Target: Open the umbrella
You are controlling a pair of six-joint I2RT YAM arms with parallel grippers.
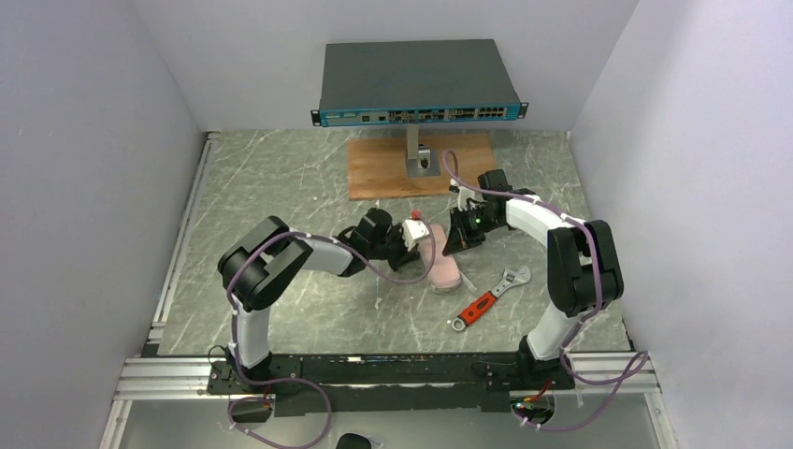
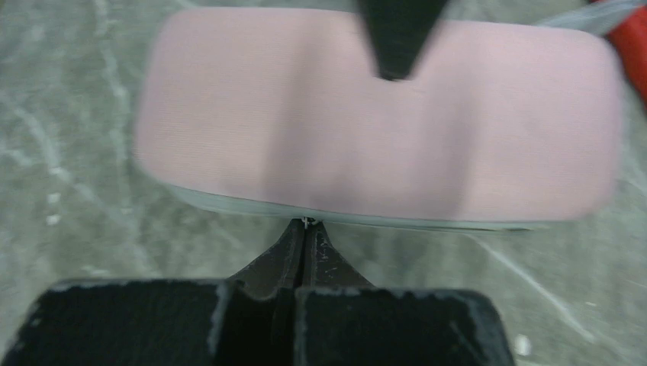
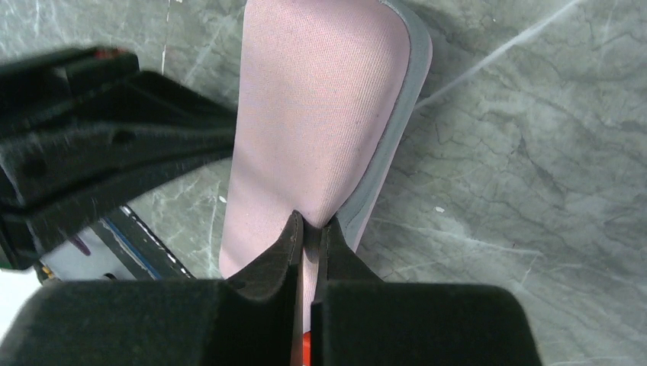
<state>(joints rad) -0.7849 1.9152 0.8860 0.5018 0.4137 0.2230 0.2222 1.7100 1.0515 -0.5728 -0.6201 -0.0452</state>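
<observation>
The umbrella (image 1: 441,262) is collapsed, a short pinkish roll with a grey edge, lying on the marbled table between both grippers. My left gripper (image 1: 410,236) is at its left side. In the left wrist view the left gripper (image 2: 307,223) is shut, its tips pinching a tiny metal piece at the grey edge of the umbrella (image 2: 366,130). My right gripper (image 1: 458,234) is at the roll's right side. In the right wrist view the right gripper (image 3: 311,223) is shut on a pinch of the umbrella's pink fabric (image 3: 305,99).
A red-handled wrench (image 1: 488,299) lies just right of the roll. A wooden board (image 1: 421,166) with a metal post carrying a network switch (image 1: 416,82) stands at the back. White walls close in both sides. The left arm's black fingers (image 3: 99,137) cross the right wrist view.
</observation>
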